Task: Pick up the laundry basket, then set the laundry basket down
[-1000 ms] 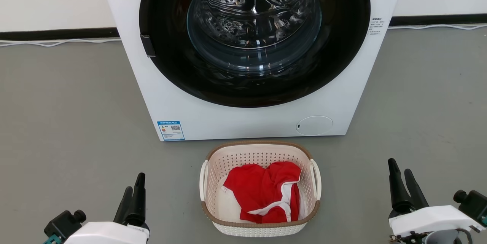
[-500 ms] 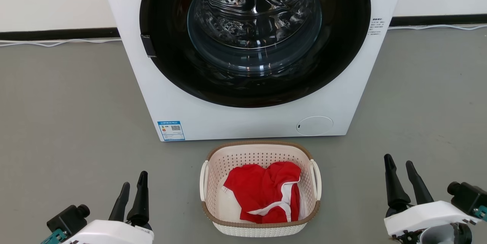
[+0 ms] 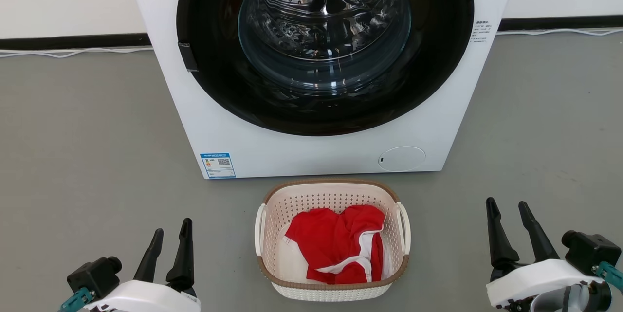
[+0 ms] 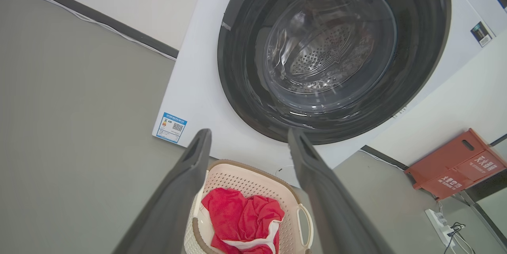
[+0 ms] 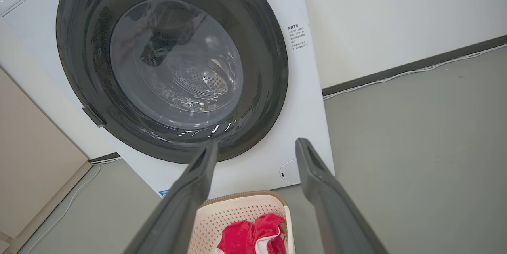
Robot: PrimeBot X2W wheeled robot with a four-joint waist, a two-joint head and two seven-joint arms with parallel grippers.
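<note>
basket position: the laundry basket (image 3: 331, 200) is sitting on the grey floor (image 3: 97, 132), just in front of the washing machine (image 3: 292, 151) and roughly centred between the two arms.
contents: a red garment (image 3: 336, 246) with white trim is lying crumpled inside, covering much of the bottom and sitting below the brown rim.
left gripper: the left gripper (image 3: 172, 227) is hovering well out to the basket's left, its fingers (image 3: 182, 253) standing spread apart and pinching nothing.
right gripper: the right gripper (image 3: 506, 202) is hovering well out to the basket's right, its fingers likewise spread with nothing between them.
weight: the basket is looking light, being thin perforated plastic carrying a single piece of cloth.
stiffness: the walls are probably flexing a little under a squeeze; the woven-look rim is appearing to be the firmer part.
surface: the plastic is looking smooth, so a pinch on the bare wall is likely risking a slip.
where to hold: the left loop handle (image 3: 260, 229) and the right loop handle (image 3: 405, 228) are standing on opposite sides and offering the safest grip, one for each arm.
balance: a one-sided lift is probably tipping the basket and sliding the cloth, so an even two-handed lift is seeming wiser.
fragility: nothing here is looking breakable.
</note>
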